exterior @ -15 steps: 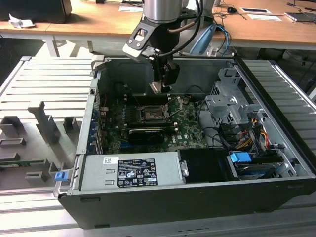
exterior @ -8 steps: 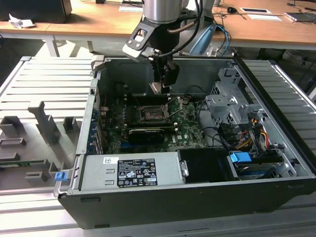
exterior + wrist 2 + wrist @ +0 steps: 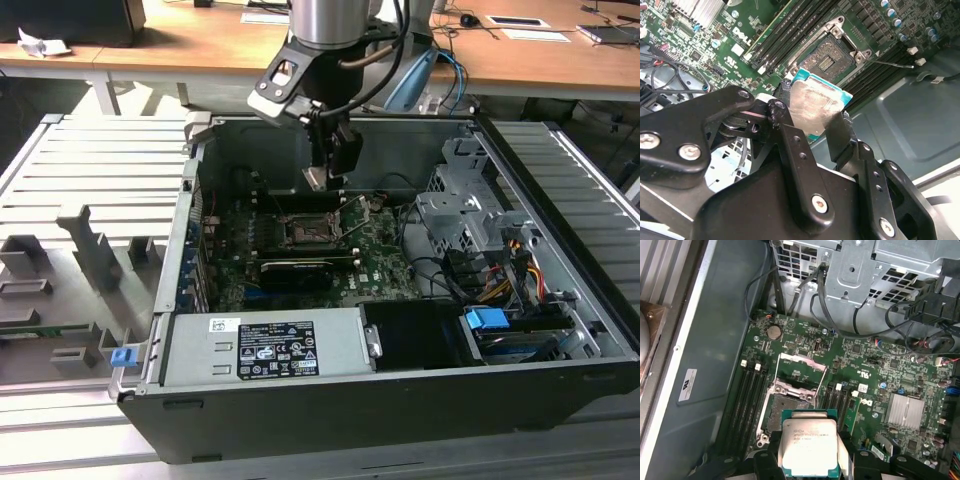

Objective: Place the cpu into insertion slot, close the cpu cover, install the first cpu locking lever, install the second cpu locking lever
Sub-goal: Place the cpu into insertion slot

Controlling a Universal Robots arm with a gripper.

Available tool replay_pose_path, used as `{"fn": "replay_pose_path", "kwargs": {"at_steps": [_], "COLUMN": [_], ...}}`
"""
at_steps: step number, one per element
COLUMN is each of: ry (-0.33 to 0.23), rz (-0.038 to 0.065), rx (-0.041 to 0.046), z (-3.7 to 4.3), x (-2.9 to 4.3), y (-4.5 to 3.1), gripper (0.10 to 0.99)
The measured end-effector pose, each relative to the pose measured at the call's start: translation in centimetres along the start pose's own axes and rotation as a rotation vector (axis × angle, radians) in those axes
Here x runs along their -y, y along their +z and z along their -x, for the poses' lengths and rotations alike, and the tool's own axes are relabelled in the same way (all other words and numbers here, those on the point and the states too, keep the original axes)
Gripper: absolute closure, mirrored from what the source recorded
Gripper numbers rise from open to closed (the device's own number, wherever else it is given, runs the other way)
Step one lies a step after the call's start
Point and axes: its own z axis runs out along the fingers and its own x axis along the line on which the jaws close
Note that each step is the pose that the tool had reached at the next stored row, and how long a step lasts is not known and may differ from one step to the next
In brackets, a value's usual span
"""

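My gripper (image 3: 324,176) hangs inside the open computer case, above the back part of the green motherboard, shut on the cpu (image 3: 314,179). In both wrist views the cpu (image 3: 815,102) (image 3: 807,442) shows its silvery face and teal rim, pinched at two opposite edges by the black fingers (image 3: 840,131). The insertion slot (image 3: 304,232) (image 3: 827,56) (image 3: 784,410) lies bare below and slightly ahead of the chip, apart from it. The cpu cover (image 3: 799,371) stands flipped open at the slot's right side. A thin locking lever (image 3: 352,228) sticks up beside the socket.
Memory slots (image 3: 747,395) flank the socket. A long black card (image 3: 296,270) lies in front of it, a grey power supply (image 3: 270,345) nearer still. A metal drive cage (image 3: 470,215) with cables fills the exterior view's right. A heat sink (image 3: 907,412) sits on the board.
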Motion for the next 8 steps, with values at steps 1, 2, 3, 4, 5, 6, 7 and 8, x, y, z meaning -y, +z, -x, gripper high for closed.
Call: {"fn": "replay_pose_path", "kwargs": {"at_steps": [1, 2, 3, 4, 5, 6, 7, 8], "ry": [0.002, 0.006, 0.009, 0.012, 0.014, 0.018, 0.02, 0.022], "rz": [0.0, 0.0, 0.0, 0.0, 0.0, 0.0, 0.0, 0.0], "rx": [0.0002, 0.0005, 0.0007, 0.0011, 0.0013, 0.0016, 0.0018, 0.0019], "z": [0.0, 0.0, 0.0, 0.0, 0.0, 0.0, 0.0, 0.0], "x": [0.0, 0.0, 0.01, 0.01, 0.01, 0.01, 0.01, 0.01], "y": [0.02, 0.04, 0.05, 0.06, 0.08, 0.09, 0.1, 0.11], "gripper": [0.561, 0.561, 0.561, 0.561, 0.561, 0.561, 0.561, 0.561]}}
